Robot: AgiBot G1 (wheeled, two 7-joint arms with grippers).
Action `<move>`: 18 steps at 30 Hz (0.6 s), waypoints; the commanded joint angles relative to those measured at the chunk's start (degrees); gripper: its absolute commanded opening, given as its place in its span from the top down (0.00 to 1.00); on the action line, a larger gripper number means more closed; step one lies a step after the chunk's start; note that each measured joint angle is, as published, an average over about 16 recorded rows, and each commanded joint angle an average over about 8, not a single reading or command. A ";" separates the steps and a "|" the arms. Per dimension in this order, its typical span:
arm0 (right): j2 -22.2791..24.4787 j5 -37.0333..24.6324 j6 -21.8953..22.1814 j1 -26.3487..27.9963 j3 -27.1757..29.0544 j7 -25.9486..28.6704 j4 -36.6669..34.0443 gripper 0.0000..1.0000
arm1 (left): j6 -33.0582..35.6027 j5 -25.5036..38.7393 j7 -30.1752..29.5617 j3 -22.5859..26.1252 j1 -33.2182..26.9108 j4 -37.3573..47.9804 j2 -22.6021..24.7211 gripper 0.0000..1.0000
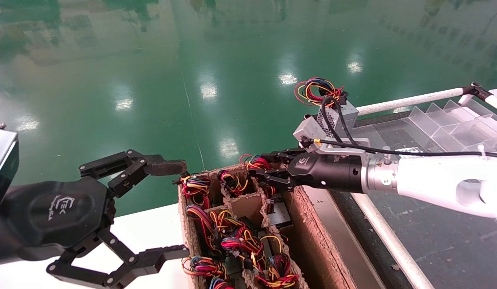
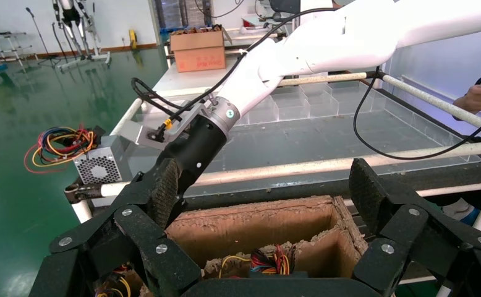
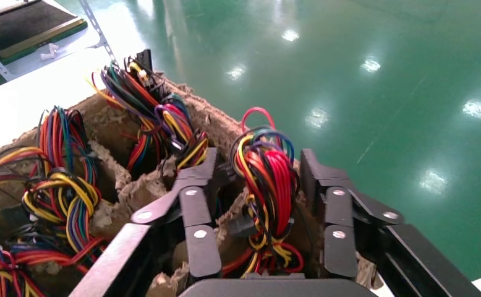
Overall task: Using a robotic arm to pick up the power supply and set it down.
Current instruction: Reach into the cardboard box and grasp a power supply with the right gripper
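My right arm (image 1: pixel 425 176), white and silver with a black wrist, reaches over the far end of a cardboard box (image 1: pixel 308 216). The right gripper (image 1: pixel 257 163) is open, its fingers (image 3: pixel 198 204) standing either side of a mainly red, yellow and black wire bundle (image 3: pixel 269 179) that rises from the far compartment. Of the power supply only this bundle shows; its body is hidden down between the dividers. In the left wrist view the right arm's black wrist (image 2: pixel 195 148) passes over the box's rim (image 2: pixel 256 216). The left gripper (image 1: pixel 182 208) hangs open beside the box, holding nothing.
Several other wire bundles (image 1: pixel 236 237) fill the box's compartments. A grey box with a perforated face (image 1: pixel 336 114) and a wire loop sits by a white rail (image 1: pixel 409 100). Clear plastic dividers (image 1: pixel 453 124) stand at the far right. A white surface (image 1: pixel 144 228) lies beside the box.
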 commanded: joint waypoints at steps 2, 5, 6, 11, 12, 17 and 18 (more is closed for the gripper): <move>0.01 0.00 -0.20 0.00 0.00 -0.56 -0.81 1.00 | 0.00 0.00 0.00 0.00 0.00 0.00 0.00 0.00; -0.03 0.09 -0.11 -0.03 0.07 -0.99 -1.49 1.00 | 0.00 0.00 0.00 0.00 0.00 0.00 0.00 0.00; -0.03 0.13 -0.08 -0.02 0.10 -1.12 -1.68 1.00 | 0.00 0.00 0.00 0.00 0.00 0.00 0.00 0.00; 0.06 0.48 -0.06 0.00 0.36 -1.80 -2.44 1.00 | 0.00 0.00 0.00 0.01 0.00 0.00 0.00 0.00; 0.13 0.59 -0.13 -0.01 0.44 -1.96 -2.54 1.00 | 0.00 0.00 0.00 0.01 0.00 0.00 0.00 0.00; 0.81 1.38 -1.29 -0.05 0.98 -3.04 -2.68 1.00 | 0.00 -0.01 0.00 0.01 0.00 0.00 0.00 0.00; 1.03 1.59 -1.69 -0.03 1.12 -3.29 -2.66 1.00 | 0.00 -0.01 0.00 0.01 0.00 0.00 0.00 0.00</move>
